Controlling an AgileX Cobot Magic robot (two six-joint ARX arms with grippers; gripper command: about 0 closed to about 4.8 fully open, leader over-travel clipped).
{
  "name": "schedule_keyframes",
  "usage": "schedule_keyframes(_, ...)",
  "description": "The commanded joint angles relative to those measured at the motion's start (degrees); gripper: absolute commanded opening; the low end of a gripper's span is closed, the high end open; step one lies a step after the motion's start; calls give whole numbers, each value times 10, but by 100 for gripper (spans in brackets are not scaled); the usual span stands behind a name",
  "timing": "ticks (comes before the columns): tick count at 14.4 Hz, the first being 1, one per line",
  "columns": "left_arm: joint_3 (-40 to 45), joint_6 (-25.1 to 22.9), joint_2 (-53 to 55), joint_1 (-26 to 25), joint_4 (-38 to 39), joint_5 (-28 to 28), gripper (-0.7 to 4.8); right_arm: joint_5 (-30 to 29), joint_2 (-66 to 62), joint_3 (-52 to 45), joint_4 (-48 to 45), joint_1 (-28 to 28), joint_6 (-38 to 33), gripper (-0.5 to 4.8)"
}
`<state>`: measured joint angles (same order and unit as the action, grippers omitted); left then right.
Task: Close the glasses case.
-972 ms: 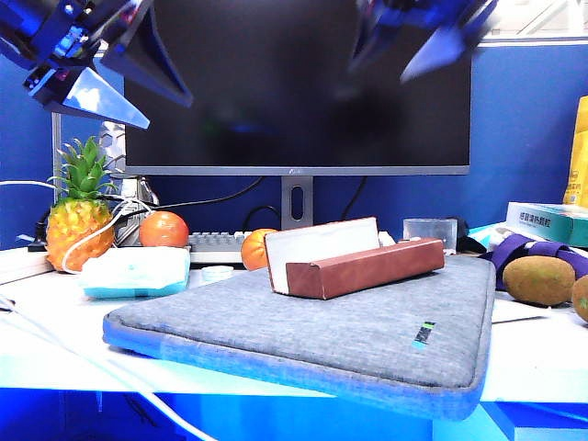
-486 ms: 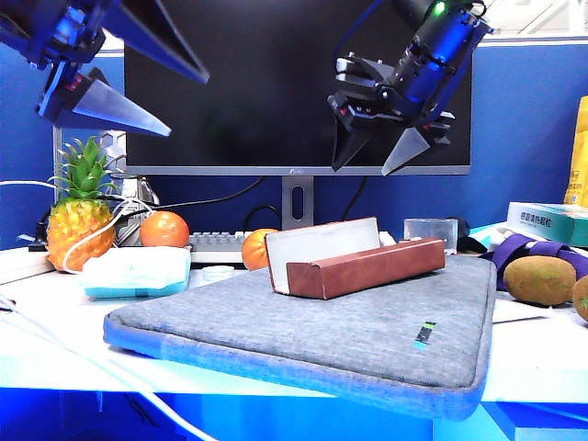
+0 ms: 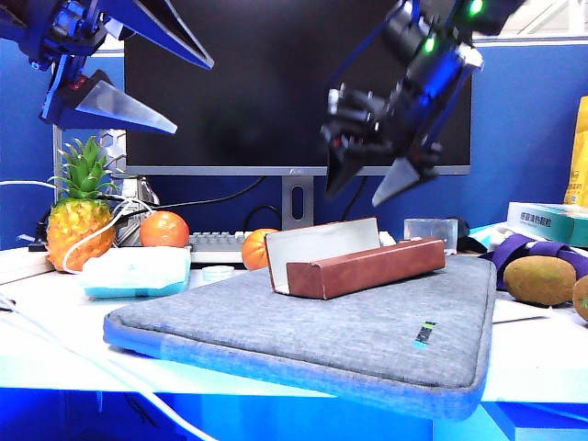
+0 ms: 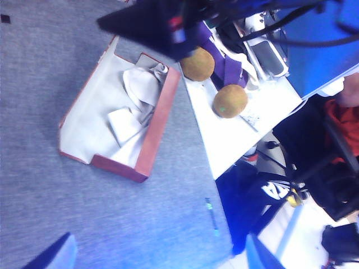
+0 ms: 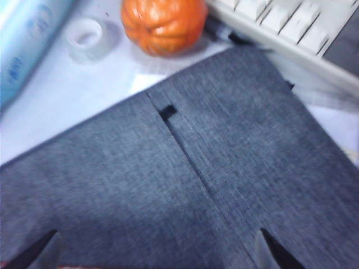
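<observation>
Grey sleeve (image 3: 349, 322) mid-table, carrying glasses case (image 3: 367, 265), flap up, long axis running left-right, slightly skewed. Right gripper (image 3: 366, 179) spread wide, directly above case, clearly nearer. Left gripper (image 3: 161, 78) also spread, high, far left.

A white desk (image 3: 55, 317) carries everything here. A large grey fabric laptop sleeve (image 3: 322, 331) lies flat across its middle, one corner hanging just over the front edge. Left of it rests a pale blue soft pack of wipes (image 3: 136, 273), with a spiky yellow pineapple (image 3: 79, 220) and a round orange (image 3: 163, 229) behind. A second orange (image 3: 254, 248) sits before a white keyboard (image 3: 217, 244). Two fuzzy brown kiwis (image 3: 538, 279) lie at the right, near a teal box (image 3: 551, 220).
</observation>
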<state>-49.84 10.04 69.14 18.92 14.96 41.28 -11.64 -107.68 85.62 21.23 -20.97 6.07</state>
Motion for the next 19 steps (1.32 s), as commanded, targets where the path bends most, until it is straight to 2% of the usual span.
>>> schedule_keyframes(1,-3,5,0,0,-7,25,403,-4,-22,4,-18,0,0,479)
schedule_keyframes(5,-3,-4,0,0,-7,22,403,15,-27,5,30,1,7,479)
schedule_keyframes(7,-3,-7,1,0,-8,10,403,32,-27,4,75,1,36,479)
schedule_keyframes(13,-3,-27,10,0,-2,7,403,61,2,4,120,1,34,479)
schedule_keyframes(17,-2,-39,17,0,-2,7,402,68,8,4,215,1,8,479)
schedule_keyframes(19,-2,-41,17,0,-3,7,402,68,41,4,196,0,-1,479)
